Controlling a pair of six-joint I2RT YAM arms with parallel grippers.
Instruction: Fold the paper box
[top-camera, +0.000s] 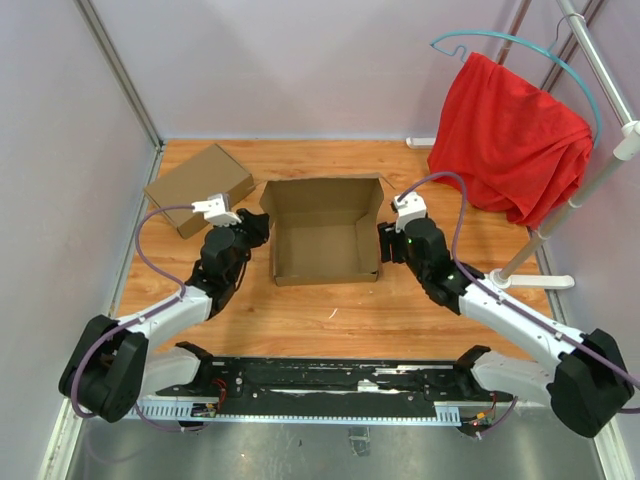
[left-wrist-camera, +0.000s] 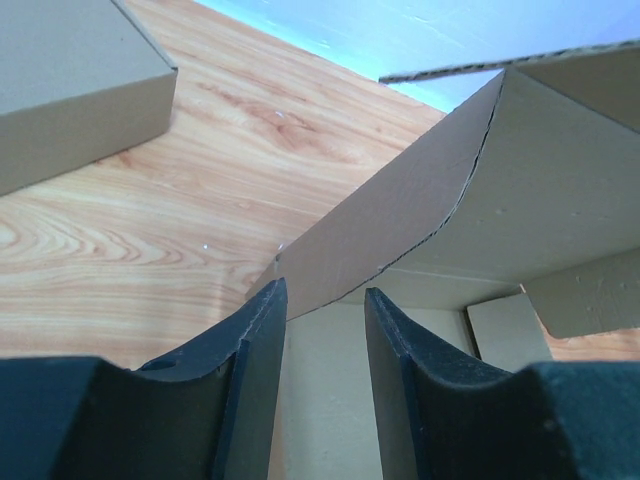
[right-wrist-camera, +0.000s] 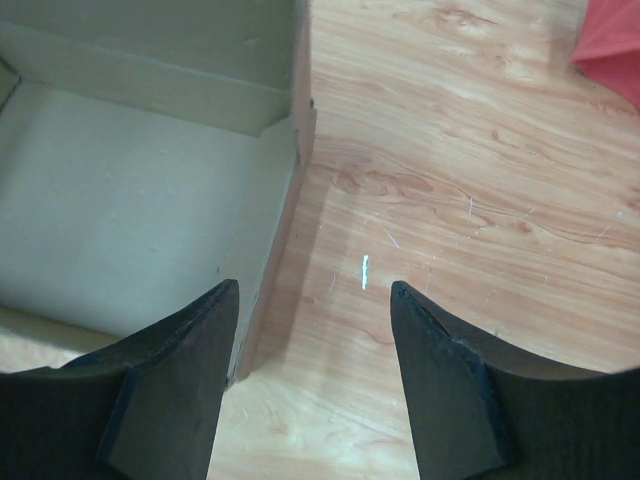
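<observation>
Wooden table (top-camera: 330, 320); paper box (top-camera: 325, 245) open, walls upright

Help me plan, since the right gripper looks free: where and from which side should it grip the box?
Probably the top edge of the right wall, coming down from above at the box's right side. That wall is a thin upright panel, with bare table outside and open box floor inside, so the open right gripper can set one finger on each face.

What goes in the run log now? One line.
paper box: partly folded, top open | left claw: open at left wall | right claw: open at right wall
</observation>
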